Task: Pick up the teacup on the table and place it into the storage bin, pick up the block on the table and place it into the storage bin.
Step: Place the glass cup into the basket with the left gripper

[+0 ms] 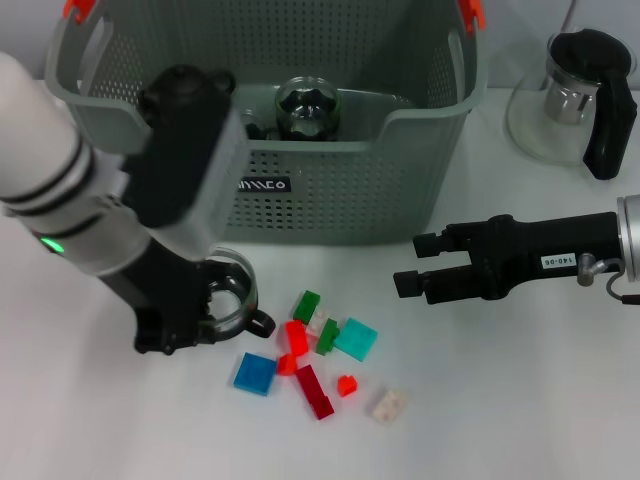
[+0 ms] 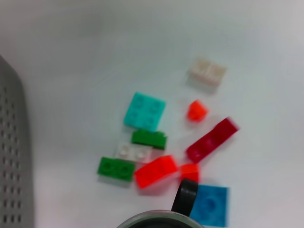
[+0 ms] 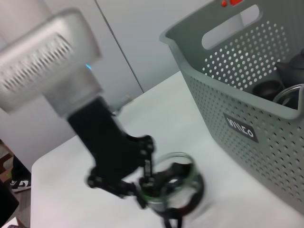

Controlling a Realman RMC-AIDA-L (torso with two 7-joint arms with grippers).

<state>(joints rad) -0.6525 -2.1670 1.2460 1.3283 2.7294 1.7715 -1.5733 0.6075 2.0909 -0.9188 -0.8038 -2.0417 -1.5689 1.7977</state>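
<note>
A clear glass teacup [image 1: 232,292] with a black handle sits low over the table, just in front of the storage bin [image 1: 330,205]. My left gripper [image 1: 212,308] is shut on its rim; the right wrist view shows the same grip on the teacup [image 3: 175,176], with the bin [image 3: 247,95] behind. Several small blocks lie to the right of the cup, among them a blue one [image 1: 255,373], a teal one [image 1: 355,338] and a red one [image 1: 296,337]. The left wrist view also shows them, such as the teal block [image 2: 145,110]. My right gripper [image 1: 412,265] hovers open and empty at the right.
A round glass item [image 1: 308,108] lies inside the bin. A glass teapot [image 1: 575,95] with a black handle stands at the back right. Bare white table lies in front of the blocks and to the far left.
</note>
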